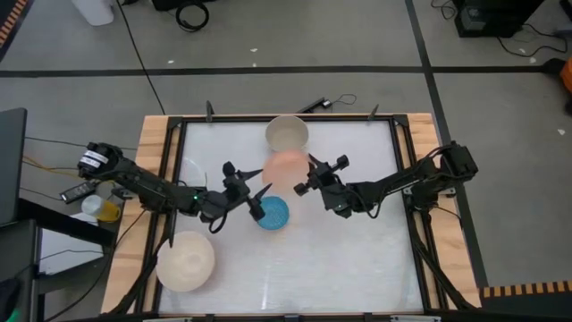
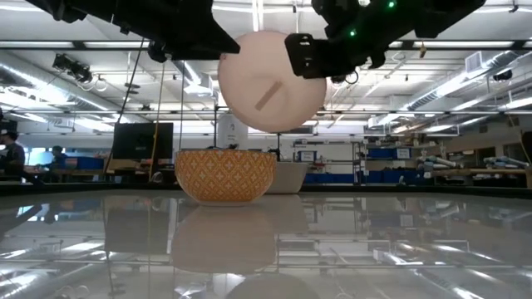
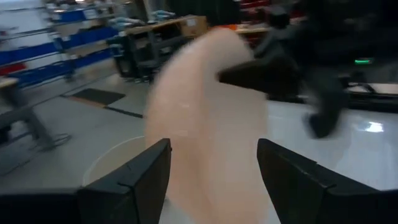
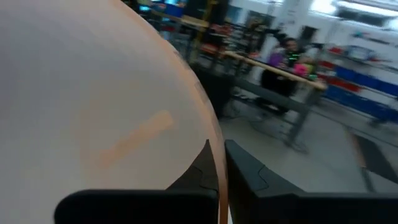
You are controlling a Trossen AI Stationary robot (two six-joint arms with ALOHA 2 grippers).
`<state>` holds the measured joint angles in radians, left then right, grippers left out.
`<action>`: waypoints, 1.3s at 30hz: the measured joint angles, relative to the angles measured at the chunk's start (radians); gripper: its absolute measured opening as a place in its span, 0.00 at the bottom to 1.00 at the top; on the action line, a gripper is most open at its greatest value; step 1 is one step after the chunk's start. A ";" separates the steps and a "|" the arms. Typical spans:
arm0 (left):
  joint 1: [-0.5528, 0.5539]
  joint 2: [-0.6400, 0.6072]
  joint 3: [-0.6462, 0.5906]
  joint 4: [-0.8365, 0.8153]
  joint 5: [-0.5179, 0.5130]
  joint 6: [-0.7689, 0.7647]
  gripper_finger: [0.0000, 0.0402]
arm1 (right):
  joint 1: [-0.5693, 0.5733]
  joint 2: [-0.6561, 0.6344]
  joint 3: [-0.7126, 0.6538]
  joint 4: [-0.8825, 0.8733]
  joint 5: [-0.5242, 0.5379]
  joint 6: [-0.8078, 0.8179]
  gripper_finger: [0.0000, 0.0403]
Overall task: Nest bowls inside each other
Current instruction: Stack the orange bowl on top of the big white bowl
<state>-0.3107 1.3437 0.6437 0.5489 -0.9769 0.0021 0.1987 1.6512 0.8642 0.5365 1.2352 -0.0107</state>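
right gripper (image 1: 304, 183) pinches the peach bowl (image 1: 286, 167) rim, aloft beside the cream bowl (image 1: 287, 132); left gripper (image 1: 248, 199) spread, near the peach bowl.

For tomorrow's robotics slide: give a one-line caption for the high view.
Right gripper lifts the peach-orange bowl by its rim while the open left gripper hovers near the blue bowl.

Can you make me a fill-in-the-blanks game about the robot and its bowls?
1. The right gripper holds the ____ bowl up in the air by its rim.
2. The left gripper has its jaws ____.
3. The small ____ bowl sits on the table near the left gripper.
4. The white bowl sits by the table's ____ edge.

Missing words: peach; open; blue; left
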 joint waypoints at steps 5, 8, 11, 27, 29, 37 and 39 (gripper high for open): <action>0.019 0.000 0.000 -0.020 -0.040 -0.002 0.59 | 0.022 0.000 0.000 0.034 -0.037 -0.023 0.04; 0.021 0.000 0.000 -0.044 -0.047 -0.015 0.50 | 0.029 0.000 0.000 0.064 -0.032 -0.056 0.04; 0.021 0.000 0.000 -0.062 -0.067 -0.007 0.31 | 0.035 0.000 0.000 0.077 -0.039 -0.076 0.05; -0.078 -0.205 0.049 -0.396 -0.197 0.093 0.00 | 0.235 -0.177 -0.003 0.075 0.015 -0.275 0.48; -0.091 -0.237 0.096 -0.566 -0.173 0.016 0.00 | 0.265 -0.234 0.005 0.103 -0.075 -0.231 0.52; -0.078 -0.295 0.299 -1.388 0.326 -0.378 0.00 | 0.352 -0.360 -0.001 0.009 -0.229 -0.187 0.58; -0.079 -0.295 0.368 -1.564 0.491 -0.472 0.00 | 0.352 -0.365 -0.003 -0.045 -0.220 -0.153 0.57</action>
<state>-0.3900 1.0485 1.0121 -1.0151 -0.4858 -0.4700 0.5511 1.2859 0.8613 0.4917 1.0155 -0.1633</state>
